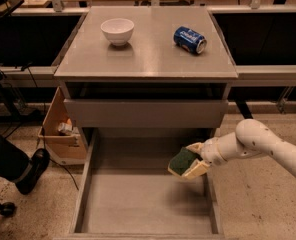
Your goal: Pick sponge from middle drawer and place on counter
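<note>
The middle drawer [113,204] stands pulled out toward the near side, its low side walls running from far to near and its flat floor open across most of its width. Above its far end, the shorter drawer's plain front panel [145,113] juts out a little under the edge of the surface [148,59]. On that surface a white bowl [117,30] sits at the far left and a blue can [190,38] lies on its side at the far right, well apart. The near half, up to the front edge, is bare room.

The white arm [258,141] reaches in from the right, crossing over the drawer's right wall. The pincer [188,164] is over the right part of the drawer, near that wall and below the front panel. It is closed on the sponge [181,160], one finger [194,147] above it and the other under its tan layer. The green scrub face is turned up and to the left. The sponge appears raised off the drawer floor, with a shadow on the floor beneath it.

Left of the cabinet, a cardboard box [55,134] rests on the speckled ground beside the drawer's left wall.
</note>
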`<state>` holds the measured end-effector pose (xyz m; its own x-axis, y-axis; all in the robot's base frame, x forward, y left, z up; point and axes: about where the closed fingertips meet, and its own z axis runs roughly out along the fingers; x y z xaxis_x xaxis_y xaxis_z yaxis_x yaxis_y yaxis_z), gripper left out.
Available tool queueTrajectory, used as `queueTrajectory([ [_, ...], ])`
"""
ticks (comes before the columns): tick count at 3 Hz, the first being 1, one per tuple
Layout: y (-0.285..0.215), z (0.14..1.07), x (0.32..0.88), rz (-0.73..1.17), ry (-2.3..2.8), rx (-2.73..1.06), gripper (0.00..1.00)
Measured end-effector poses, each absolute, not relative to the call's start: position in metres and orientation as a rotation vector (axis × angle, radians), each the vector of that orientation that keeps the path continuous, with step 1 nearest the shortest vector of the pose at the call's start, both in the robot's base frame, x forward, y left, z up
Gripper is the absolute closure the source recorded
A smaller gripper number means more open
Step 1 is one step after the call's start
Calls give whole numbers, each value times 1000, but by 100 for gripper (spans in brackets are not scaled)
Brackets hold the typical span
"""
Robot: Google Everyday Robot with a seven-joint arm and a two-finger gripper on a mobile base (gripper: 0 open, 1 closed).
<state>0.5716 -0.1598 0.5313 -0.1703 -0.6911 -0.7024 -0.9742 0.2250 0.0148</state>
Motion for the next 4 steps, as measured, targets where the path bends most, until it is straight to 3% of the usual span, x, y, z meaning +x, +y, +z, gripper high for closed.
queueTrajectory([
  [4, -155, 675, 585, 660, 1821, -1567, 100],
])
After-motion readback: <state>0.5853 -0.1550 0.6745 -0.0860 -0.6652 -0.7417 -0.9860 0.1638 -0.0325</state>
